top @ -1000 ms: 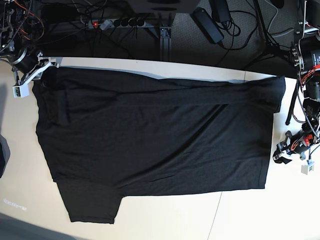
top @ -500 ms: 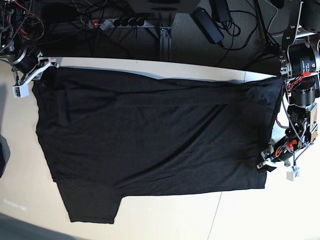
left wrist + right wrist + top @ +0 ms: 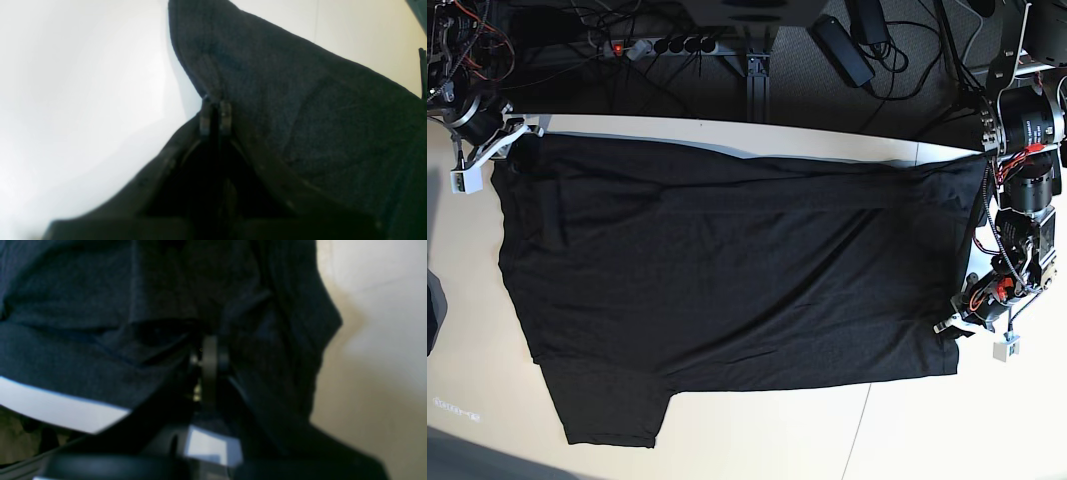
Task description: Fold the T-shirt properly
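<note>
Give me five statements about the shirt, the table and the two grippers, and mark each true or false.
1. The T-shirt lies spread on the table. True.
2. The left gripper is shut on the T-shirt's edge. True.
3. The right gripper hangs open, clear of the cloth. False: it is shut on the T-shirt at the far corner.
4. One sleeve points toward the near edge of the table in the base view. True.
5. The T-shirt is white. False: it is black.
</note>
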You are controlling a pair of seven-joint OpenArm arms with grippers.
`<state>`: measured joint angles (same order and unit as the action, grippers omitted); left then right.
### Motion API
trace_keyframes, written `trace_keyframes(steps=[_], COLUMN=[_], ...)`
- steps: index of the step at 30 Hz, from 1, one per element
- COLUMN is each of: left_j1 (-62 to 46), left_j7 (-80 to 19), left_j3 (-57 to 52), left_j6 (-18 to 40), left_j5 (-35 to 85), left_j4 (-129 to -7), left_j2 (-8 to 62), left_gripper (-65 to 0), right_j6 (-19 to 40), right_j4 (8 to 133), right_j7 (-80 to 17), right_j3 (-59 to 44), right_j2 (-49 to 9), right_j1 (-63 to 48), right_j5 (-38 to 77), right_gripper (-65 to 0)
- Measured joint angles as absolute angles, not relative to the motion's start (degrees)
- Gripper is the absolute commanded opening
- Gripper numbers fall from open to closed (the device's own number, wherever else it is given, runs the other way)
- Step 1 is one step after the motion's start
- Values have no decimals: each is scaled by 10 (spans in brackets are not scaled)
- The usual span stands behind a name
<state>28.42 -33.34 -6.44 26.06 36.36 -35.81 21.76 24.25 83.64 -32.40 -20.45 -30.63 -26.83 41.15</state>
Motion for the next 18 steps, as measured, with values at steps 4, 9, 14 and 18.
trace_keyframes(steps=[4, 9, 14, 18], left_j1=[284, 284, 285, 286], left_j7=[-333, -336, -342, -369], left_j3=[-64, -64, -64, -64], left_j6=[261, 261, 261, 281], left_j5=[362, 361, 362, 365], left_j4=[-358, -358, -358, -359], left_j2=[218, 218, 218, 218], left_gripper=[-650, -650, -650, -650], right_j6=[243, 243, 243, 243], right_j4=[861, 920, 959, 954], right_j7=[-352, -401, -402, -406], right_j3=[-224, -275, -320, -324], right_j2=[-306, -300, -304, -305], right_j1=[-272, -278, -262, -216], right_j5=[428, 452, 471, 455], right_gripper=[-650, -650, -650, -650])
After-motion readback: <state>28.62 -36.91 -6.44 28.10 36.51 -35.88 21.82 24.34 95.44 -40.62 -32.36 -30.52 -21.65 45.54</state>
